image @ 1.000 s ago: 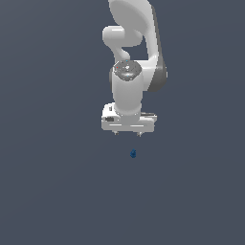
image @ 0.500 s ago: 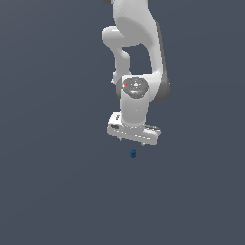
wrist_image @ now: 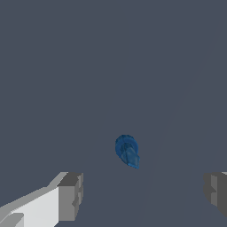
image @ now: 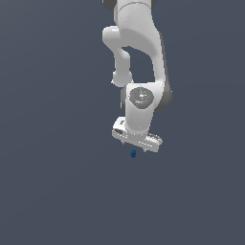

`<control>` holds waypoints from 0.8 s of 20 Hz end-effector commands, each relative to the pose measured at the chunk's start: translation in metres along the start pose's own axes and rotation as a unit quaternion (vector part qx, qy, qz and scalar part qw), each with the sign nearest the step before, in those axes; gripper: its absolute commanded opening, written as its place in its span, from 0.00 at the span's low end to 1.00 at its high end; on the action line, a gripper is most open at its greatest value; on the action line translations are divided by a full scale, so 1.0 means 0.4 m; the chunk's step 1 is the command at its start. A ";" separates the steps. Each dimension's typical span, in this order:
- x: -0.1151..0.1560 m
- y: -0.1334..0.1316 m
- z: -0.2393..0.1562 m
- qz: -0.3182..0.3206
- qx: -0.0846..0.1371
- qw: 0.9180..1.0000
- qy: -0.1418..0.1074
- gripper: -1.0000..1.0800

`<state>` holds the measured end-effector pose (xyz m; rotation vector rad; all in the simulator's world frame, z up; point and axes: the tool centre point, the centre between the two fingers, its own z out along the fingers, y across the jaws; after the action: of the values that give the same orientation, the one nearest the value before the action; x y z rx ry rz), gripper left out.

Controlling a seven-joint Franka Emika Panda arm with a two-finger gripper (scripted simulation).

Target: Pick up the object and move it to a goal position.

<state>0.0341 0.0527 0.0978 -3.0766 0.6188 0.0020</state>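
Dark blue little object [wrist_image: 127,151] sits on the plain grey surface [image: 57,191], just below the gripper [image: 137,142] and not gripped yet. In the wrist view it's between the two fingers [wrist_image: 70,196], a bit ahead of the tips. They're spread wide, so I'd guess it mostly needs to drop straight down

the object [image: 133,153], small, dark blue and roundish, lies alone on the flat grey ground.

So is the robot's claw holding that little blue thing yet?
No. The gripper is open and holds nothing; the blue object sits apart from both fingers.
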 end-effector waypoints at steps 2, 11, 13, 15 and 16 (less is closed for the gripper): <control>0.002 -0.005 0.011 0.011 -0.001 1.000 0.001 0.96; 0.001 -0.006 0.038 0.012 -0.001 1.000 0.001 0.96; 0.000 -0.006 0.062 0.012 -0.001 1.000 0.001 0.96; -0.001 -0.005 0.093 0.013 -0.001 1.000 0.001 0.96; -0.001 -0.005 0.105 0.013 -0.002 1.000 0.001 0.96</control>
<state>0.0350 0.0549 0.0642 -3.0716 0.6577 -0.0004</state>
